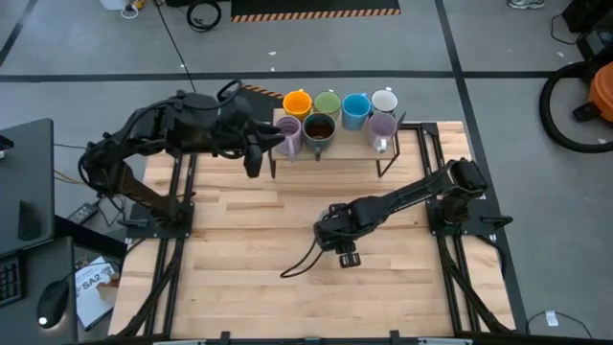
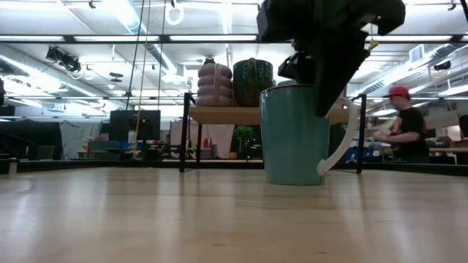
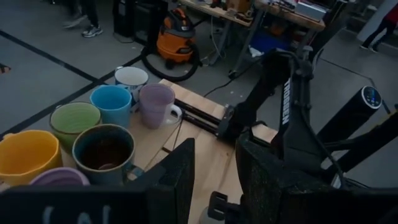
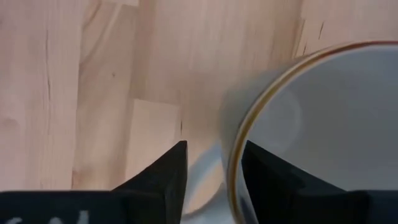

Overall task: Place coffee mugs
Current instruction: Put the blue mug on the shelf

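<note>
You can't see the mug (image 2: 295,135) from above — the right gripper (image 1: 347,257) hides it. It's teal outside, pale inside, with a white handle, upright on the table (image 1: 249,249). Its rim sits between the slightly parted jaws, one finger (image 4: 264,171) inside; a firm grip is hard to call. Left gripper (image 1: 255,158) hovers open by the shelf mugs (image 1: 335,113).
</note>
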Controlling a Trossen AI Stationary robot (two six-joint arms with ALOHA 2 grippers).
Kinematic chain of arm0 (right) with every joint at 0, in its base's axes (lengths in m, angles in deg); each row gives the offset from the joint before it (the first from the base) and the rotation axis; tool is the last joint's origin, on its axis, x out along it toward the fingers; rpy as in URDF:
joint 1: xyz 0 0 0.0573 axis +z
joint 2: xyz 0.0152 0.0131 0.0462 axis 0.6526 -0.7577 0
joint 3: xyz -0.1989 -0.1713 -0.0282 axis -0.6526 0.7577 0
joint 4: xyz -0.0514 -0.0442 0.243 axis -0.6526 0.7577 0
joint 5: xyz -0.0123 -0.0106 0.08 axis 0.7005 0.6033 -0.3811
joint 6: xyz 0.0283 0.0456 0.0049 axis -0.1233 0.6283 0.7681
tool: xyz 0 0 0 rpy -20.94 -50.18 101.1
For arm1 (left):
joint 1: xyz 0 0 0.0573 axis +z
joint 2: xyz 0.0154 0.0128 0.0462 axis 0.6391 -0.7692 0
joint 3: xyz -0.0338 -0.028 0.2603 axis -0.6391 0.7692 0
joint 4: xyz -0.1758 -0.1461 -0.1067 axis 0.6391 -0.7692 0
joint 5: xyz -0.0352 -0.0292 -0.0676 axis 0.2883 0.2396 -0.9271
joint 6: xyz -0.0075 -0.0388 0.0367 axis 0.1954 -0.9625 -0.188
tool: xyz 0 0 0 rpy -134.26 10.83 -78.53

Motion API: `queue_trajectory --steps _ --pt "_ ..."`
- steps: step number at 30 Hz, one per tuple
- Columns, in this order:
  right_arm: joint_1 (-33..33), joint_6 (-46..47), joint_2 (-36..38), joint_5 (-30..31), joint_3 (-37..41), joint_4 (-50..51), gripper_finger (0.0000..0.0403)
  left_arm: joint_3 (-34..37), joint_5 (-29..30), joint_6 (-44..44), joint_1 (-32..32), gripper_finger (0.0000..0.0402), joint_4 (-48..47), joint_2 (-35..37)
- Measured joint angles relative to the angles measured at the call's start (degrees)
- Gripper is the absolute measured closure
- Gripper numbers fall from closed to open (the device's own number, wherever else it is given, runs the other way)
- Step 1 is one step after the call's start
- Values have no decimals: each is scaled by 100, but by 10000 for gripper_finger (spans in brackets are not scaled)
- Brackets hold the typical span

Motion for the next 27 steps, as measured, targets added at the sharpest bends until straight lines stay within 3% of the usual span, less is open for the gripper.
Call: queue_trajectory --steps 13,21,27 --pt "-252 511 12 -125 -1 8 367 0 18 203 -4 278 -4 30" --pt "-643 678 253 -449 -118 678 367 7 53 203 67 278 4 94" --pt "-1186 558 514 -159 -995 1790 364 7 69 166 267 278 0 147"
